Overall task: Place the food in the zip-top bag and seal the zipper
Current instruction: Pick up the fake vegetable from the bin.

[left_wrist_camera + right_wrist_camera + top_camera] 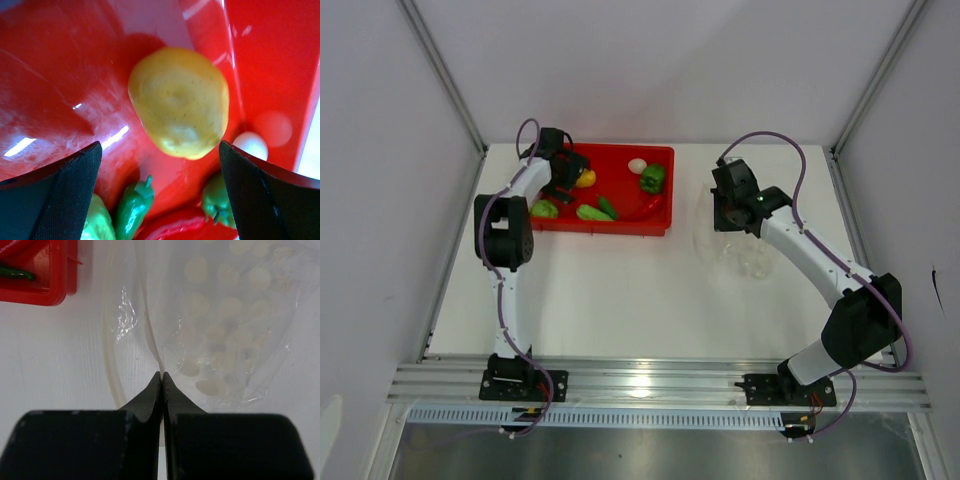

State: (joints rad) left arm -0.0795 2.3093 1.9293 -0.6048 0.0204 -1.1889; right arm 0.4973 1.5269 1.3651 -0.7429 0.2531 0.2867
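The left fingers (60, 195) stand wide apart and hold nothing. They hang over the left end of the red tray (650, 228), with the yellow lemon (177, 100) lying on the tray floor in the gap between them and touched by neither pad. The white ball (251, 145) rests beyond it against the tray wall, and the green bell pepper (652, 178), red chili (645, 208) and green vegetables (592, 212) lie in the same tray. The left arm rises from its base to a bent elbow, then reaches forward with the wrist tipped down into the tray

The right fingers (145, 400) are clenched tip to tip, pinching a thin edge of the clear zip-top bag (240, 315), which hangs crinkled over the white desk (620, 300) just right of the tray. The right arm slants from its elbow on the right, up and leftward to the bag
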